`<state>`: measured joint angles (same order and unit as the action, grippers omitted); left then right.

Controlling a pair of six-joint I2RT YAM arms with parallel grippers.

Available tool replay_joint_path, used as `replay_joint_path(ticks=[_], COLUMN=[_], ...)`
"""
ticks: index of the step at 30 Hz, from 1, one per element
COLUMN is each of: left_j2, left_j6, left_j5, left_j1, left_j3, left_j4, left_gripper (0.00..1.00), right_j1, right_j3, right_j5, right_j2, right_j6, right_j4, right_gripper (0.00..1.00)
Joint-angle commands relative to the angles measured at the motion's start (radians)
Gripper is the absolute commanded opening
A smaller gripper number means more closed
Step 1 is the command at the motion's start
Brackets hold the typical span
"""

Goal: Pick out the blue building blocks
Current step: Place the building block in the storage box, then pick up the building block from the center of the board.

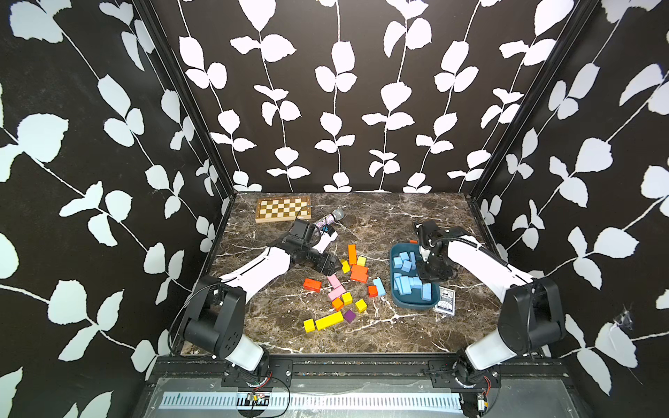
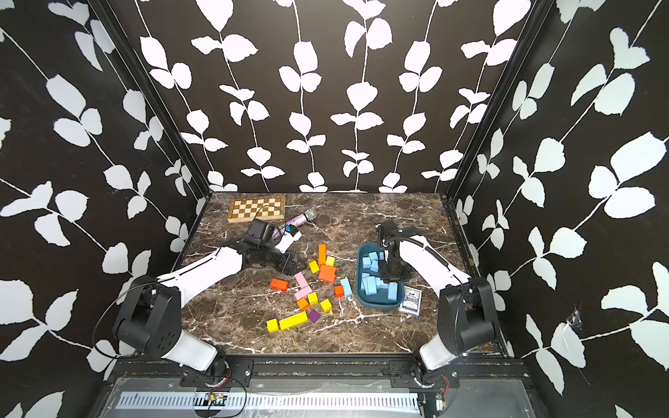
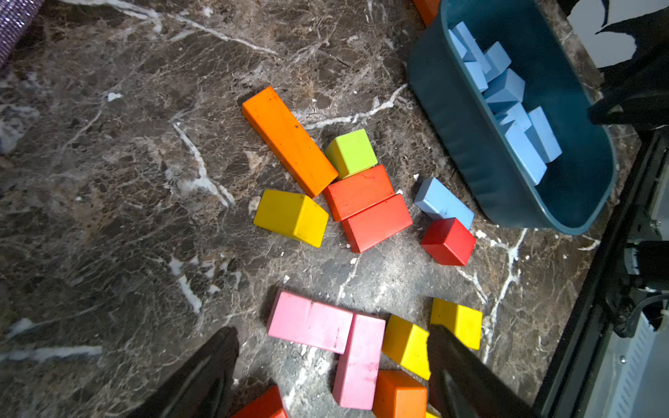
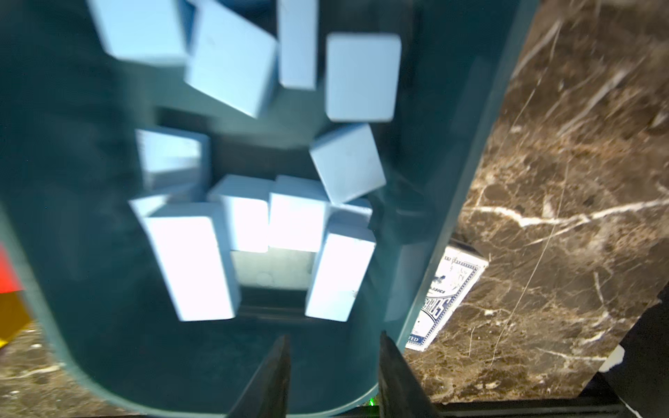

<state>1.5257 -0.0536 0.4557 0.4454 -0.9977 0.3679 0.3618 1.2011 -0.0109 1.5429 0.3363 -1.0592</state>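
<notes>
Several blue building blocks [image 1: 407, 286] lie in a dark teal tray [image 1: 416, 307] at the right, seen close in the right wrist view as pale blocks [image 4: 188, 260]. One more blue bar [image 1: 379, 286] [image 3: 443, 202] lies on the table just left of the tray, touching a red cube [image 3: 449, 241]. My right gripper [image 1: 425, 277] [image 4: 335, 336] hangs over the tray, its fingers apart with nothing between them. My left gripper [image 1: 335, 268] [image 3: 331, 333] stands wide open above the pink blocks [image 3: 311, 322] and holds nothing.
Orange [image 1: 359, 273], pink [image 1: 335, 286], yellow [image 1: 329, 320], red [image 1: 312, 285] and purple [image 1: 349, 316] blocks lie scattered mid-table. A card deck [image 1: 445, 302] leans beside the tray. A chessboard [image 1: 283, 209] and a microphone [image 1: 331, 217] sit at the back left.
</notes>
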Motion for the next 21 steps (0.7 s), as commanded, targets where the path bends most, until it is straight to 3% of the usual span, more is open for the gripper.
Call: replay_joint_path(ticks=[1, 9, 21], left_j2=[-0.015, -0.053, -0.058], left_j6=[-0.023, -0.003, 0.006], left_j5=[-0.036, -0.048, -0.035], left_j1=[-0.02, -0.128, -0.149], left_j3=[0.016, 0.035, 0.035], left_j4=[0.013, 0.009, 0.003], left_gripper=[0.85, 0.85, 0.85], right_j1=[0.081, 0.281, 0.313], right_j3=[0.069, 0.278, 0.334], right_j5=[0.072, 0.11, 0.111], right_j2=[-0.019, 0.232, 0.442], right_j6=[0.027, 0.063, 0.112], right_j4=[0.025, 0.065, 0.038], right_gripper=[0.39, 0.39, 0.41])
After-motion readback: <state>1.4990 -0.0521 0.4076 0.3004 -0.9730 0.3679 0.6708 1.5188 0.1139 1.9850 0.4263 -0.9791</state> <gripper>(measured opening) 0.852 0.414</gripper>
